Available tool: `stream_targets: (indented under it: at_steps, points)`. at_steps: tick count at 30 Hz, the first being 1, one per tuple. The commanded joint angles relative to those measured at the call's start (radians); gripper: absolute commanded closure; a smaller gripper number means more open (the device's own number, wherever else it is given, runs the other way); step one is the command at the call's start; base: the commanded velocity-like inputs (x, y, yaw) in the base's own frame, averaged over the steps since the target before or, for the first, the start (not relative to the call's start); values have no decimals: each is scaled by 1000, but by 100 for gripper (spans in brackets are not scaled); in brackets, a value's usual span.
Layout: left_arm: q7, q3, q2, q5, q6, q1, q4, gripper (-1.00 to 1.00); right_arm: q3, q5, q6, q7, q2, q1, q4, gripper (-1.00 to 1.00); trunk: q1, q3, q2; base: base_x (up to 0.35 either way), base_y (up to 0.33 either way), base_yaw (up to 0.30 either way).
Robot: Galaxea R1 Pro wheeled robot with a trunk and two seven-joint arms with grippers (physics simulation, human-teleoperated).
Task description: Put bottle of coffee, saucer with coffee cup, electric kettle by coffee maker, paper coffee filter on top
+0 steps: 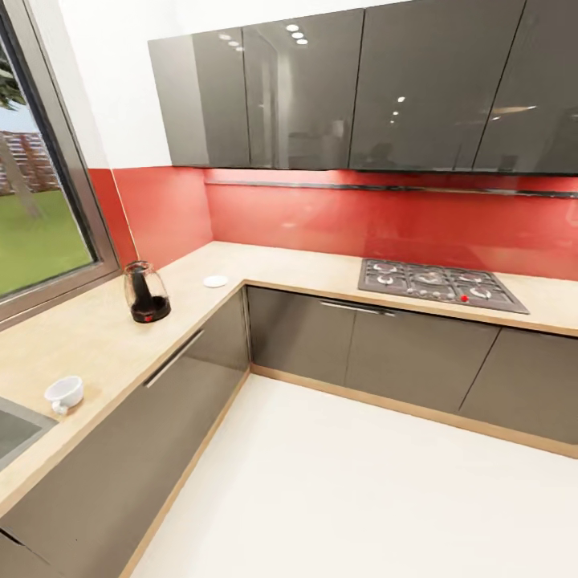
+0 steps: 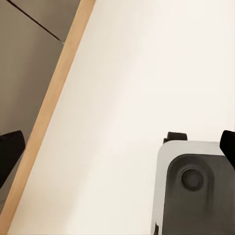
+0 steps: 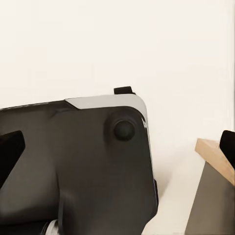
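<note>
Where the pale cream floor [image 1: 361,482] spreads across the lower part of the head view, the long light tan wood-look L-shaped surface [image 1: 96,345] wraps around it over glossy grey cabinet fronts [image 1: 377,345], with a red backsplash [image 1: 361,217] and dark glossy wall cabinets [image 1: 361,80] above and a large window [image 1: 40,201] at the left. A grey gas hob with a red knob [image 1: 440,285] sits in the far run of the surface, and the corner of a steel sink [image 1: 12,433] shows at the near left edge. The round-bellied dark-tinted glass electric kettle with black base [image 1: 145,292] stands upright on the left run, below the window. The small round white saucer [image 1: 215,281] lies flat near the inner corner, apart from the kettle. The small white coffee cup with a side handle [image 1: 64,393] stands just beside the sink, well apart from the saucer. In the left wrist view the left fingers [image 2: 11,152] are spread wide over bare floor, with nothing between them, above the robot's grey and black base [image 2: 196,191]. The right fingers [image 3: 10,149] are likewise spread wide and hold nothing, above the base [image 3: 88,166].
</note>
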Motion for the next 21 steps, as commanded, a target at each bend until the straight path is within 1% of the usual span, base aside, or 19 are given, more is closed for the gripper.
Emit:
stream_targets:
  at_steps: [1, 11, 21]
  points:
    - [4, -9, 1, 10, -3, -1, 0, -100, -7, 9, -3, -2, 1, -1, 1, -100, 1, -2, -2, 313, -166, -2]
    - [4, -9, 1, 11, -3, -1, 0, -100, -7, 9, -3, -2, 1, -1, 1, -100, 1, -2, -2, 313, -165, 0]
    - [4, -9, 1, 11, -3, -1, 0, -100, -7, 9, -3, -2, 1, -1, 1, -100, 1, -2, -2, 313, -135, 0]
